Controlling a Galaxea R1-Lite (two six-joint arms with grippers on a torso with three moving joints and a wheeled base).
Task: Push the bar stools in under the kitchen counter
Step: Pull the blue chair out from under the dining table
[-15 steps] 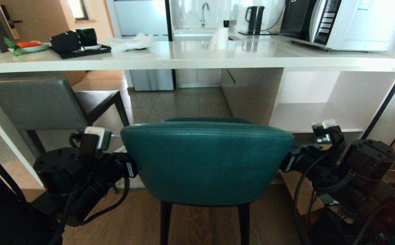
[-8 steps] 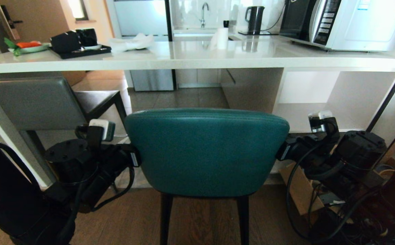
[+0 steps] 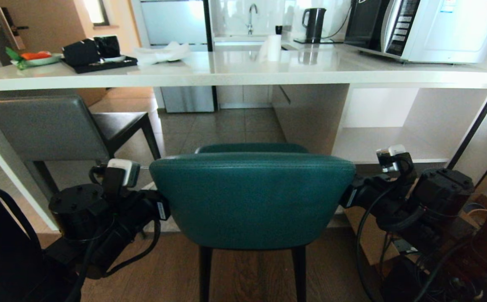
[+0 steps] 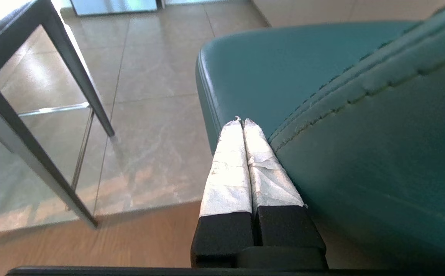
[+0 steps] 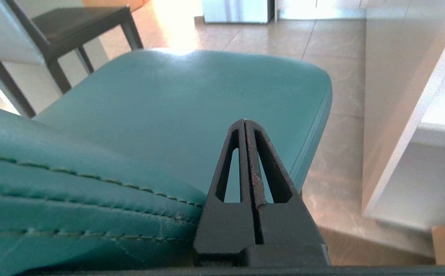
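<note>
Fingers pressed flat together, with nothing between them, is how both grippers stand, one at each end of the teal stool's point(image 3: 251, 201) back. From where I stand, the left gripper point(image 4: 243, 122) has its tape-wrapped fingers point(image 4: 228, 168) lying along the left edge of the rounded backrest, touching or just beside the stitched seam, tips pointing forward past the seat's corner. Further left, the grey stool point(image 3: 48, 126) sits already partly under the kitchen counter point(image 3: 243, 75), its low back just below the slab's edge and its dark legs on the tiled floor point(image 3: 222, 130); it stands well apart from the left arm's work.

The teal stool is squarely in the middle, its back below the counter's front edge, its thin black legs on the wooden floor point(image 3: 251, 272) near the line where wood meets tile. Ahead of its seat the tiled floor lies open under the slab.

On the right, the right gripper point(image 5: 245, 122) mirrors the left: black fingers point(image 5: 260, 180) shut tight on nothing, resting against the right end of the backrest, tips reaching over the seat's rear corner. Beyond it stands the counter's white panel leg point(image 3: 310, 117) and the open shelf cubbies point(image 3: 394, 138), close beside the seat's right edge. A microwave point(image 3: 428, 29) sits on the slab above.
</note>
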